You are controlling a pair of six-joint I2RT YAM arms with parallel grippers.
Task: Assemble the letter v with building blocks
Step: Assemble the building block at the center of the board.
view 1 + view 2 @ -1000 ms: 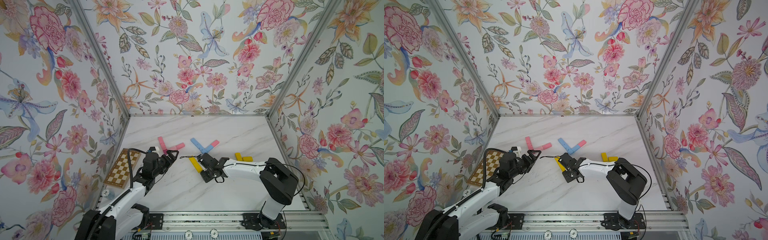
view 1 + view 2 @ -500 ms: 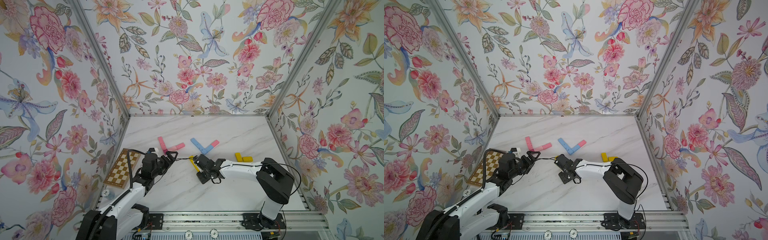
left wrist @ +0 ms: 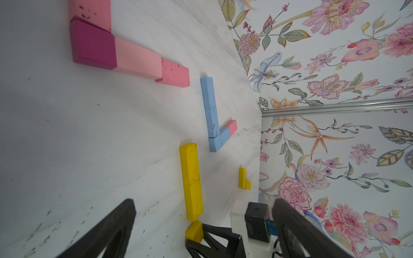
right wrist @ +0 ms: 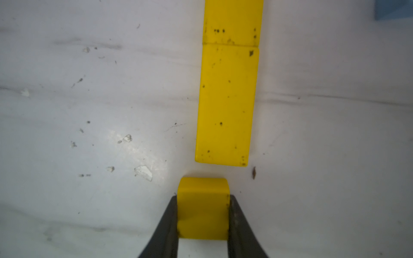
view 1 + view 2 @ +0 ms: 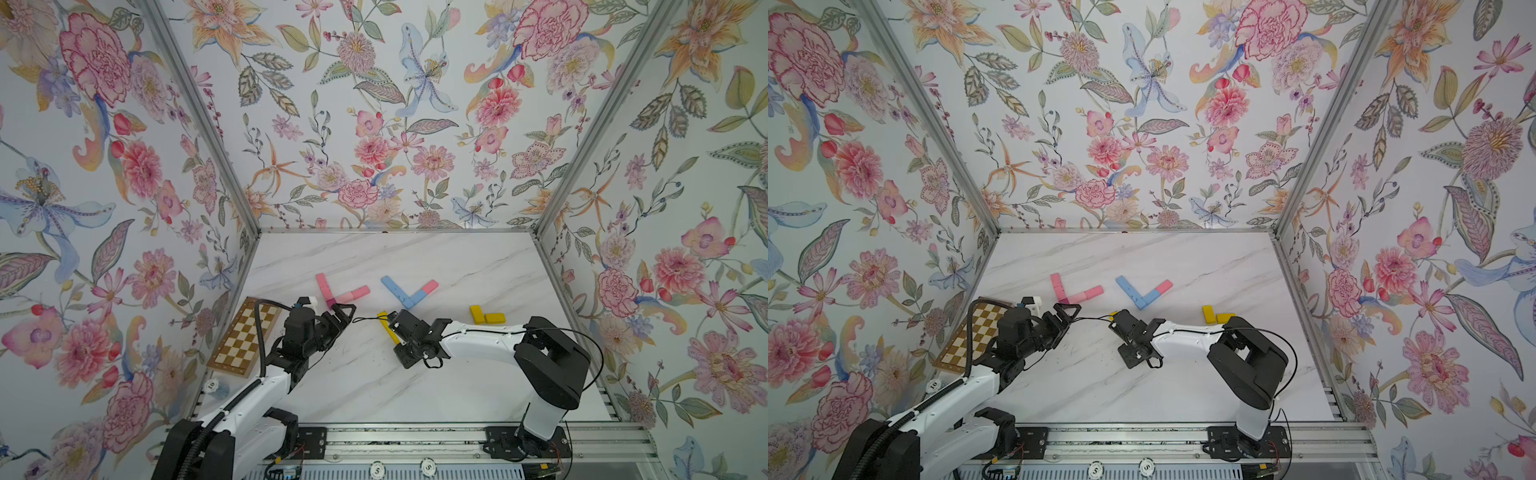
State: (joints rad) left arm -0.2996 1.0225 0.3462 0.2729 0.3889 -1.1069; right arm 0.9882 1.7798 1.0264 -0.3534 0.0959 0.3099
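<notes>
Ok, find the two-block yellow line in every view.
In a top view: yellow line slants just robot-side of the blue-and-pink V.
In a top view: only its far tip shows; the right arm hides the rest.
Left wrist: it runs from beside the V toward a small yellow block.
Right wrist: it leads away from that block, clamped by jaws of the right gripper.
Shared landmark: the V; right wrist shows only a blue corner.

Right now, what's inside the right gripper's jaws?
A small yellow block, pinched by the right gripper, a gap short of the yellow row. Its underside is covered, so contact with the table cannot be told.
</notes>
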